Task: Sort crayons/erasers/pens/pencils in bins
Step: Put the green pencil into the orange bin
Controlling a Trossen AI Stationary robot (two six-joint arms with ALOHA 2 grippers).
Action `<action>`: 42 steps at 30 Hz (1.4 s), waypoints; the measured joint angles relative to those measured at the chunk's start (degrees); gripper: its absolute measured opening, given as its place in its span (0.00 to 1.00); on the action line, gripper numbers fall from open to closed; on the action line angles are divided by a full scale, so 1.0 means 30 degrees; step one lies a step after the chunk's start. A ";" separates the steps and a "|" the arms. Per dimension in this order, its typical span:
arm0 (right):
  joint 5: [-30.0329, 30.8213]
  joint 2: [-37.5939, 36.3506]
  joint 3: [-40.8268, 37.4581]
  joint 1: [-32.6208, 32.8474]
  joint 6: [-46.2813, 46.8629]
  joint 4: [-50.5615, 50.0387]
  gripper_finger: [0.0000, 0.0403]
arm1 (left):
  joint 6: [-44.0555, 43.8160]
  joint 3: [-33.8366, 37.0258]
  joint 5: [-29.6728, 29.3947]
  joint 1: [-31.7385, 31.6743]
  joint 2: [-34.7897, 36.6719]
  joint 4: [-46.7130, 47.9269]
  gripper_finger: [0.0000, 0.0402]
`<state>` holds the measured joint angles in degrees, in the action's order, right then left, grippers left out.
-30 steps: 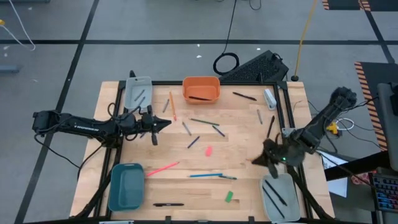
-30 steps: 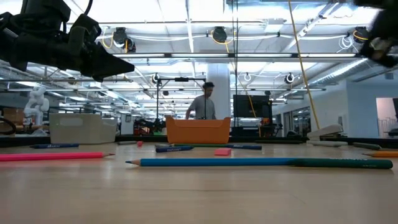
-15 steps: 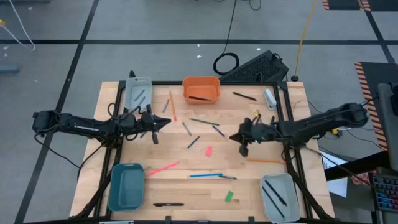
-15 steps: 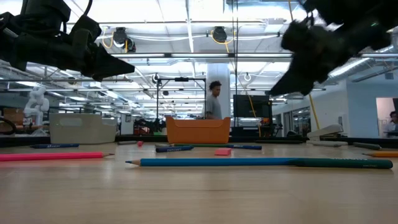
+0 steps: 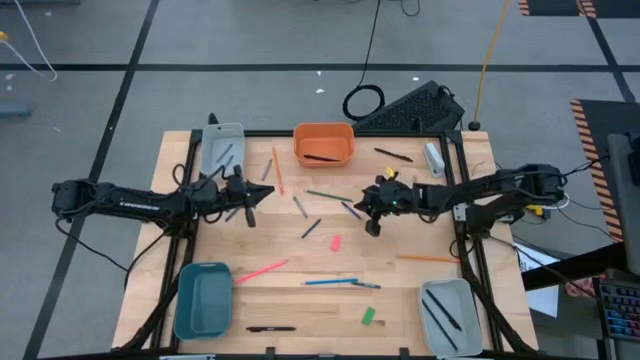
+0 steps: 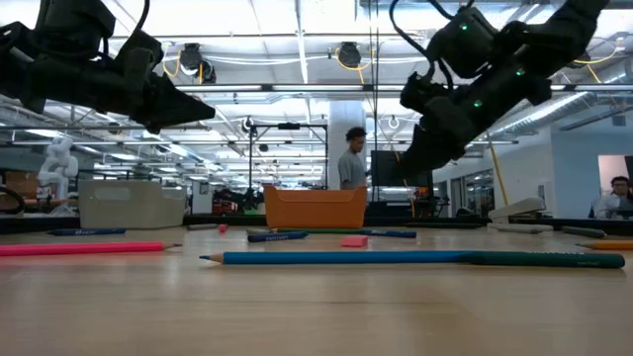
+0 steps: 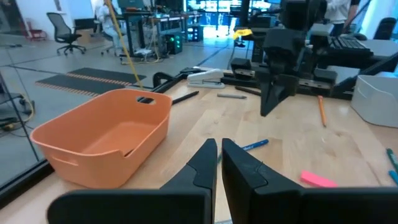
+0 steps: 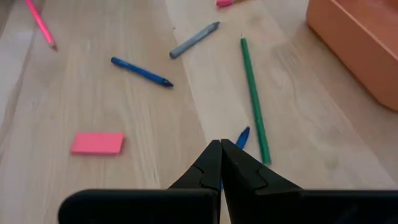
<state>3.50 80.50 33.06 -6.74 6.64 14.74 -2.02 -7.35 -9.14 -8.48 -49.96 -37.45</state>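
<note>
My right gripper (image 5: 358,203) hangs shut and holds nothing above the table's middle. Just past its fingertips (image 8: 221,148) lie a blue crayon (image 8: 242,135) and a green pencil (image 8: 254,99). A grey crayon (image 8: 194,39), another blue crayon (image 8: 142,71) and the pink eraser (image 8: 97,142) lie flat nearby. My left gripper (image 5: 266,194) waits shut and holds nothing above the table's left half, pointing right across the table. A pale bin (image 5: 447,315) at the near right holds dark pens.
A teal bin (image 5: 203,298) stands near left and a second pale bin (image 5: 222,148) far left. Pink (image 5: 262,270), blue (image 5: 330,282) and orange (image 5: 428,259) pencils, a green eraser (image 5: 368,316) and a black pen (image 5: 270,328) lie on the near half. People show in the room beyond.
My right gripper has swung from above the near-right pale bin toward the table's far edge and left, turning to point left, and now hangs over the middle by the green pencil. It has stayed shut. Nothing on the table has moved.
</note>
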 joint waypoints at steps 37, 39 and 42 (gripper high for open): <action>-0.0259 0.8736 0.8087 -0.3174 -0.3037 -0.4700 0.33 | 0.0941 -0.0015 0.0040 -0.0827 0.0004 0.0160 0.06; -0.0275 0.9012 0.8104 -0.3264 -0.3184 -0.4677 0.31 | 0.0921 -0.0015 0.0040 -0.0827 0.0000 0.0160 0.06; -0.0684 0.9279 0.8130 -0.3389 -0.3404 -0.4602 0.29 | 0.0896 -0.0015 0.0047 -0.0827 -0.0003 0.0168 0.06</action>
<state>1.45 108.33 57.45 -16.90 -3.57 0.94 0.67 -7.40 -8.99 -10.96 -49.97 -36.95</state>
